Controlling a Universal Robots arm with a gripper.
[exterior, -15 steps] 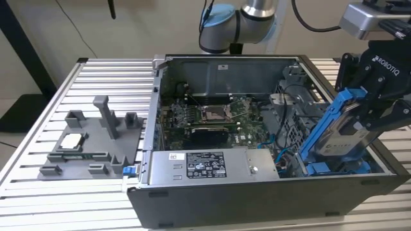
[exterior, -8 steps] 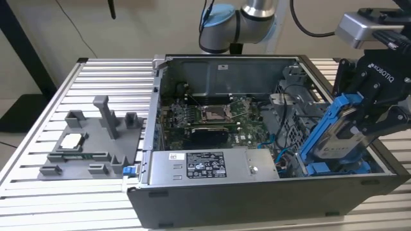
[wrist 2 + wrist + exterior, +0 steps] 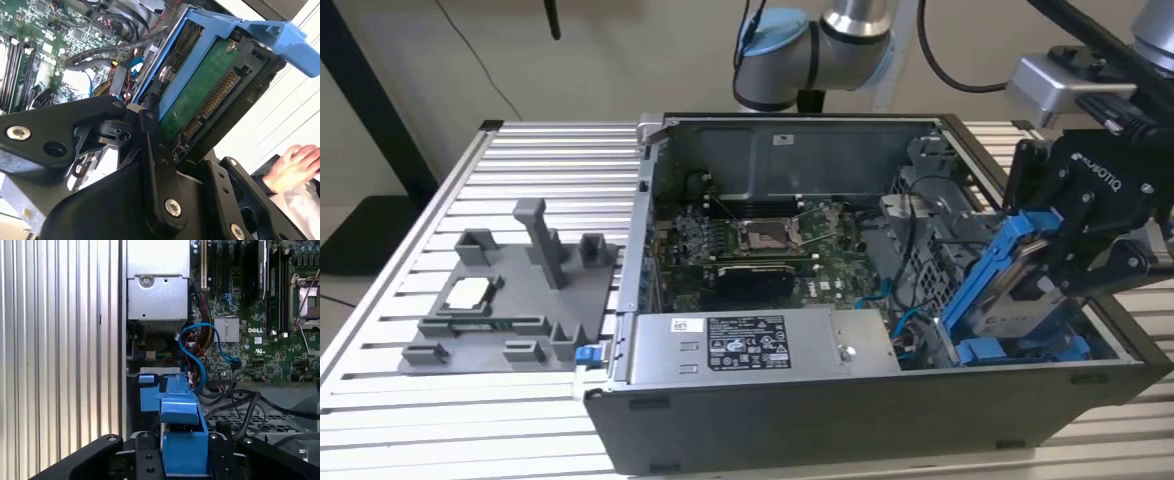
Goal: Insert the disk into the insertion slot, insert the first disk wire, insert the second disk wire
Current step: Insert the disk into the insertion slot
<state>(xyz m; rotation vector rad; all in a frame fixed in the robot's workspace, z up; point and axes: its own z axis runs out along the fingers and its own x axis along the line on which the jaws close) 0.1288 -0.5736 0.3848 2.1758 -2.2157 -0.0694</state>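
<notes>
While pinched on edge in my gripper (image 3: 1061, 275), the disk (image 3: 994, 300) stands tilted in its blue carrier. Its lower end is at the insertion slot (image 3: 1021, 350), seating not confirmed. The slot occupies the open computer case's (image 3: 854, 420) corner on the exterior view's right. The case rests on the ribbed bench (image 3: 520, 150). A person's hand (image 3: 295, 167) lies beyond.

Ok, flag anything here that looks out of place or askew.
The disk stands steeply tilted in the end effector, its lower end at the insertion slot, not seated flat. A person's hand shows outside the case in the second wrist view, close to the work.
</notes>
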